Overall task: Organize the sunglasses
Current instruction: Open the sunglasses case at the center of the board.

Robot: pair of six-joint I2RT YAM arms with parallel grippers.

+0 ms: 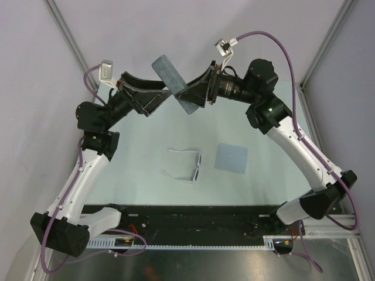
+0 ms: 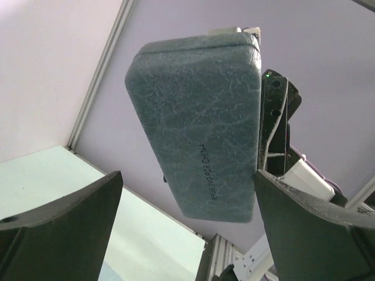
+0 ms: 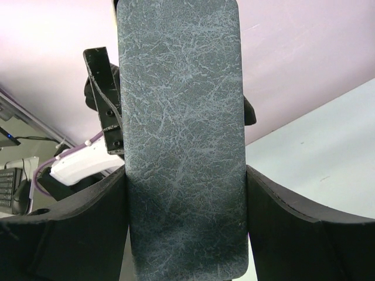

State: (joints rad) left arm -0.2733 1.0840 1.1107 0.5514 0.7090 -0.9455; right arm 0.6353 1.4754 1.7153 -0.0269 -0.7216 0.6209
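The white-framed sunglasses (image 1: 188, 167) lie unfolded on the table (image 1: 146, 146), below both grippers. Held in the air at the back is a grey textured oblong case (image 1: 174, 83), tilted. My right gripper (image 1: 198, 91) is shut on its lower right end; in the right wrist view both fingers (image 3: 88, 228) press the long sides of the case (image 3: 181, 134). My left gripper (image 1: 159, 95) stands wide open at the case's left. In the left wrist view the case (image 2: 196, 129) hangs just ahead of the left gripper (image 2: 188, 175), touching neither finger.
A flat grey-blue square cloth (image 1: 231, 157) lies on the table right of the sunglasses. Light walls with metal frame posts (image 1: 67, 35) close in the back and sides. The arm bases and a black rail (image 1: 187, 219) run along the near edge.
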